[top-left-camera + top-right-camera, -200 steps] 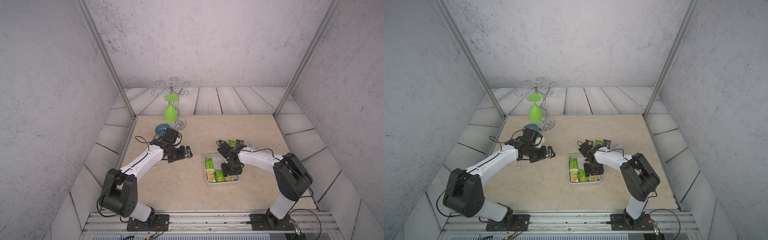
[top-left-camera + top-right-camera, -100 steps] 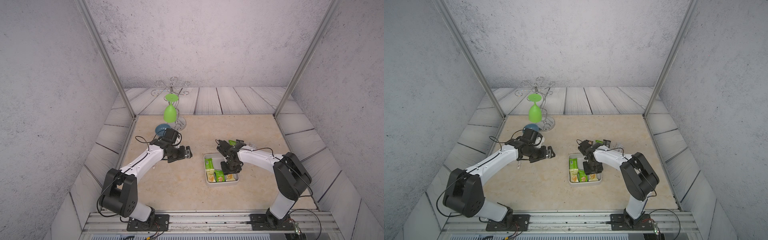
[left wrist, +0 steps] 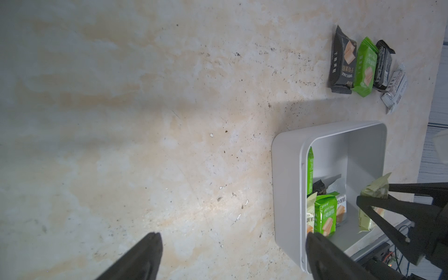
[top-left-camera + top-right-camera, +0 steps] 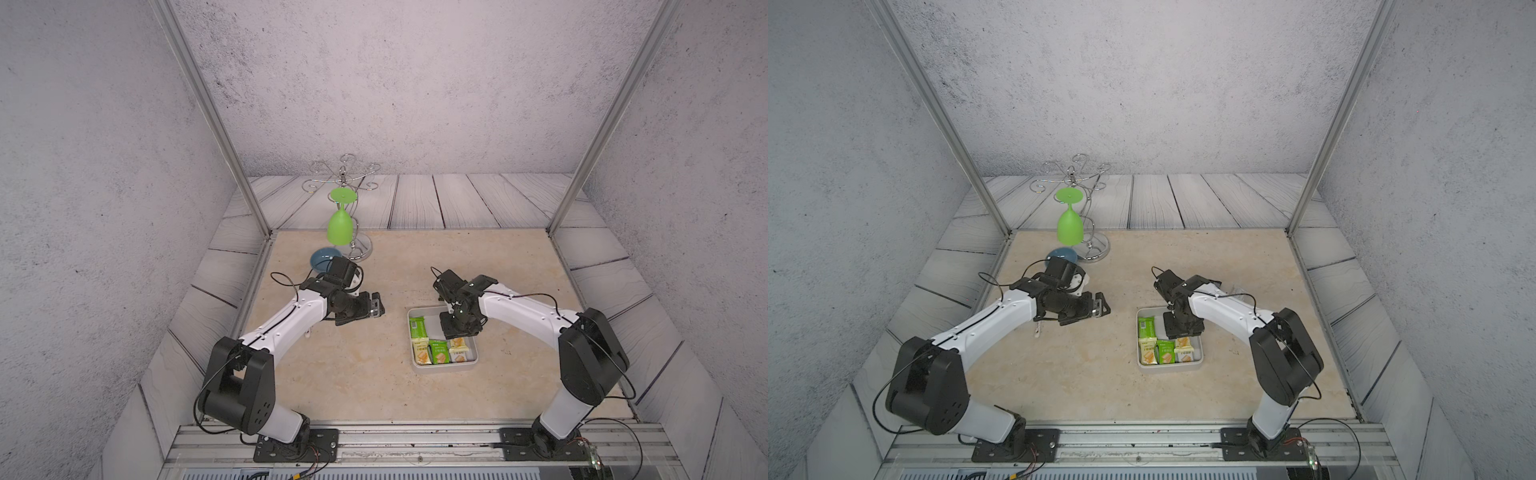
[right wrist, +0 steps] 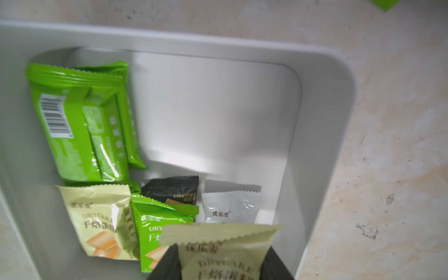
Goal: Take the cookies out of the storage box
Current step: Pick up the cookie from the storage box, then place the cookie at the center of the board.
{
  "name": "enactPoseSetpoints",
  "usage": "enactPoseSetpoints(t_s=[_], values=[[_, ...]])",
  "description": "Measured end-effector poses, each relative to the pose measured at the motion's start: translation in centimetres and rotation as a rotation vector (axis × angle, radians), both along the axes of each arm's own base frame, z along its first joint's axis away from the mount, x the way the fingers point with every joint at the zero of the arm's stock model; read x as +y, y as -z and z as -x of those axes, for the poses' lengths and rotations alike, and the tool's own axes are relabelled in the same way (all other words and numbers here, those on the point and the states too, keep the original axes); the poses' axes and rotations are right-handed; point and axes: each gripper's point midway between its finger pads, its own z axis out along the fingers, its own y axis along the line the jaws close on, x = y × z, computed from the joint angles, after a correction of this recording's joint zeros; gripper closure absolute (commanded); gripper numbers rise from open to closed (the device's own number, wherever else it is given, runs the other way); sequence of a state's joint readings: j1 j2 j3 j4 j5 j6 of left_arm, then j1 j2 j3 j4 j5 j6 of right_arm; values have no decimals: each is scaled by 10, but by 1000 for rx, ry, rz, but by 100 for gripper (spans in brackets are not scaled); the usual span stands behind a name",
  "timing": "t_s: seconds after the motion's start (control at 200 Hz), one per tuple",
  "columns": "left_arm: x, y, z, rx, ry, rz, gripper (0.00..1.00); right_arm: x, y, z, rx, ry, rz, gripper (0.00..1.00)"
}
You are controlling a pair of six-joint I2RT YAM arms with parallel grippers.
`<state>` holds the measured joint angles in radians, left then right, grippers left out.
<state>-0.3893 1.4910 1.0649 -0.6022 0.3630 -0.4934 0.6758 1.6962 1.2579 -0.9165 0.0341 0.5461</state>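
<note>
White plastic storage box point(image 4: 446, 364) sits just right of the bench's middle, cookies point(image 4: 436, 351) crowding its near end. Over it the right gripper point(image 5: 220, 259) pinches a pale yellow packet point(image 5: 218, 237), held above the others. Left of the box, the left gripper point(image 3: 234, 236) hovers with fingers spread wide, empty. Beyond the box's far wall, four packets point(image 3: 363, 68) lie in a row.
</note>
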Motion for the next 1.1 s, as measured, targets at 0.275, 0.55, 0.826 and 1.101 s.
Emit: enactPoseSetpoints(t_s=[0.275,0.55,0.826,1.101], values=[[0,0,0,-3,5,-2,1,-3,-36,-31,-119,18,30,53],[1,1,1,-5,15,-10,2,-47,-39,-53,-139,98,103,53],[1,1,1,-4,17,-13,2,-102,-24,-57,-101,208,114,54],[2,2,1,-3,15,-19,2,-119,20,-52,-33,239,125,54]])
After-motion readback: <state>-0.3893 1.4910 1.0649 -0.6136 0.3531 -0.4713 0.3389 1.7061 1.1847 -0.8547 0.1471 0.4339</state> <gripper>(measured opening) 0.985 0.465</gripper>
